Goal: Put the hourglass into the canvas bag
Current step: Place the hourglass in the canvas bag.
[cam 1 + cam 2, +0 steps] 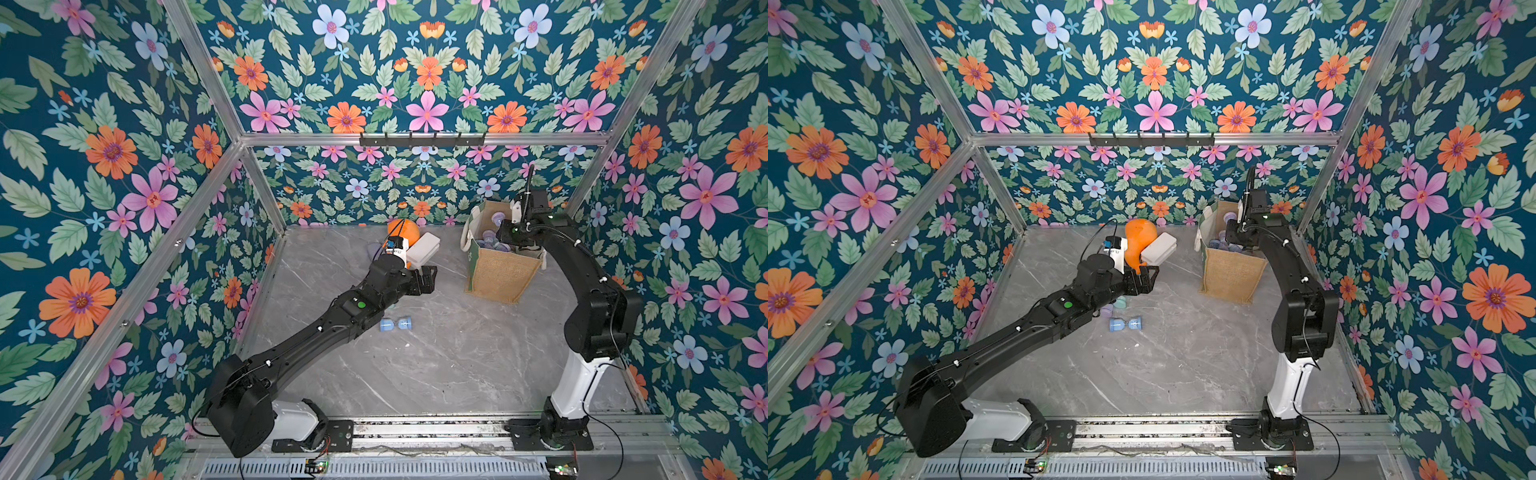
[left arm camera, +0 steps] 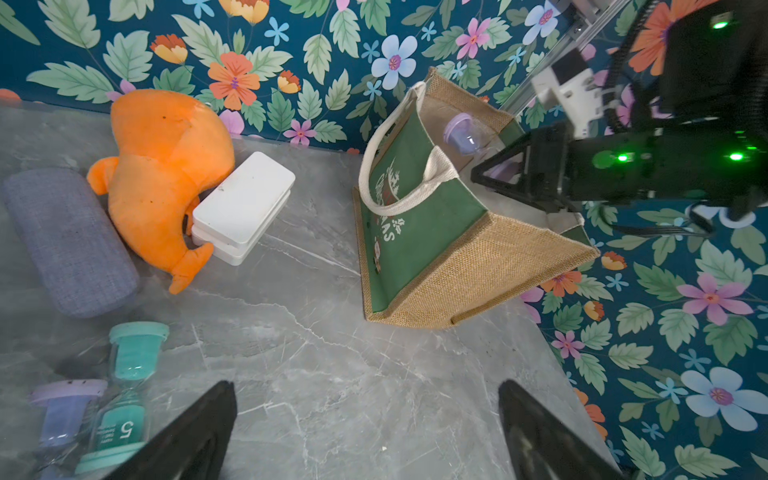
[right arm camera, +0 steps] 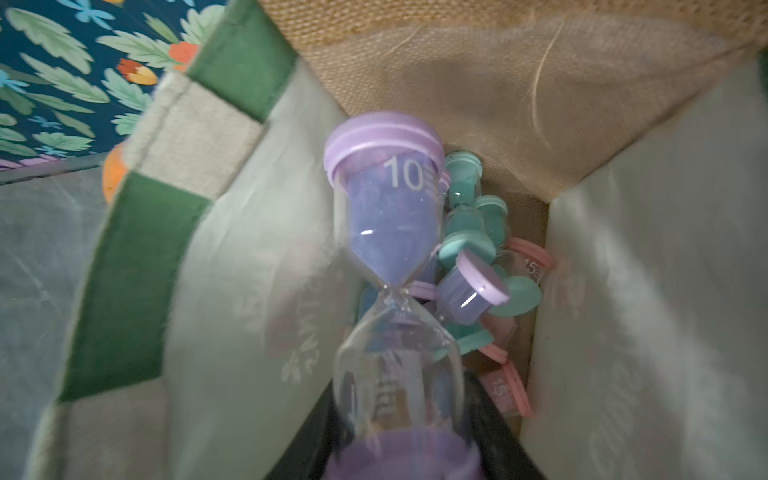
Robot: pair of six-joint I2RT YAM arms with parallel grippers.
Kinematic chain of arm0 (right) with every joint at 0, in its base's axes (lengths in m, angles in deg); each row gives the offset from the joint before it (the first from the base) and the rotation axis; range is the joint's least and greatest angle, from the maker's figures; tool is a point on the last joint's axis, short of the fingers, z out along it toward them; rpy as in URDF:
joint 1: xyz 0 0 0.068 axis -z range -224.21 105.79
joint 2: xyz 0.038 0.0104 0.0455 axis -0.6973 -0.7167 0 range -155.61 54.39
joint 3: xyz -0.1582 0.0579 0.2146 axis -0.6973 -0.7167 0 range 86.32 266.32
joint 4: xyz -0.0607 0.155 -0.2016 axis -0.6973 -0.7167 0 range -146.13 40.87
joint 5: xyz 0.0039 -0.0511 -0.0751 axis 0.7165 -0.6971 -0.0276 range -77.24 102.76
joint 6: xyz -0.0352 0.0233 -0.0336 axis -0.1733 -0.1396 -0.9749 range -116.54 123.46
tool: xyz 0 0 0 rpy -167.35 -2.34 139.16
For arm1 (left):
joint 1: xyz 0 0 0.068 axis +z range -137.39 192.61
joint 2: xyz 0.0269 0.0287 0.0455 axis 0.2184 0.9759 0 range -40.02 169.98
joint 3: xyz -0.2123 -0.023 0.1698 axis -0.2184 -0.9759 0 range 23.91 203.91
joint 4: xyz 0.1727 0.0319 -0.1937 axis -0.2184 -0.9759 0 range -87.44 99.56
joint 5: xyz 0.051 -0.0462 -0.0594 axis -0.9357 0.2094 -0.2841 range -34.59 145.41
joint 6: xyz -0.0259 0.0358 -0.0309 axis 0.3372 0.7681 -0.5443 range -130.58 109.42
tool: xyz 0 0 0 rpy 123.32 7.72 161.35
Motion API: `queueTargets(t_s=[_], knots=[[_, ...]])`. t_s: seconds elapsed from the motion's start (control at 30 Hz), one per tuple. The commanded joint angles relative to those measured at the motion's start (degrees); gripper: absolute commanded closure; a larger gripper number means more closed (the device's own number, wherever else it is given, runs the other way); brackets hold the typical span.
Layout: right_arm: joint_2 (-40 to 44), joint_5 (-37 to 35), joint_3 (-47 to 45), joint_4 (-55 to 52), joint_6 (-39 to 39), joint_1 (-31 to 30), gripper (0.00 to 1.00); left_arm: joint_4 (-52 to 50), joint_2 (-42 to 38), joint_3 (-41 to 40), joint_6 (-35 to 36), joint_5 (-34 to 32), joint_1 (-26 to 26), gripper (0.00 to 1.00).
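Floral walls (image 1: 124, 166) close in your grey marble worktop (image 1: 436, 365). The canvas bag (image 1: 498, 274) stands upright at the back, on the right. Your right pincer (image 2: 486, 172) is clamped tight on a purple hourglass (image 3: 390, 232), holding it inside the bag's mouth above other hourglasses (image 3: 469, 249) piled there. Your left pincer (image 2: 365, 440) hangs spread wide and empty over the worktop.

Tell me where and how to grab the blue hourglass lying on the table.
Grip the blue hourglass at its narrow glass waist, coming straight down from above with the open left pincer, the nearer one. It lies on its side on the table, wide caps at both ends, so jaws closing across the waist should settle between the caps rather than slip off.
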Motion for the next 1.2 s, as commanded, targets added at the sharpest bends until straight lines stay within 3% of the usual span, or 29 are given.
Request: queueTargets(t_s=[0.0,0.3,0.57,0.8,1.17], knots=[[-3.5,-1.6,2.2,-0.1,-1.5,-0.1,0.6,1.5,0.6,0.6,0.6,0.5,-0.2,0.0],[-10.3,-3.6,3.1,0.1,-2.3,-0.1,0.59,1.4,0.7,0.3,0.9,-0.4,-0.2,0.0],[-10.4,-4.3,1.3,0.4,-2.0,-0.2,0.5,1.3,-0.1,0.1,0.8,-1.2,-0.1,0.0],[-5.6,-1.2,1.5,-0.5,-0.3,-0.2,0.36,0.8,-1.5,-0.1,1.0,-2.5,-0.2,0.0],[8.8,3.4,-5.5,0.3,2.6,-2.6,0.33,-0.9,-6.2,-3.0,1.6,-6.3,-0.2,0.0]])
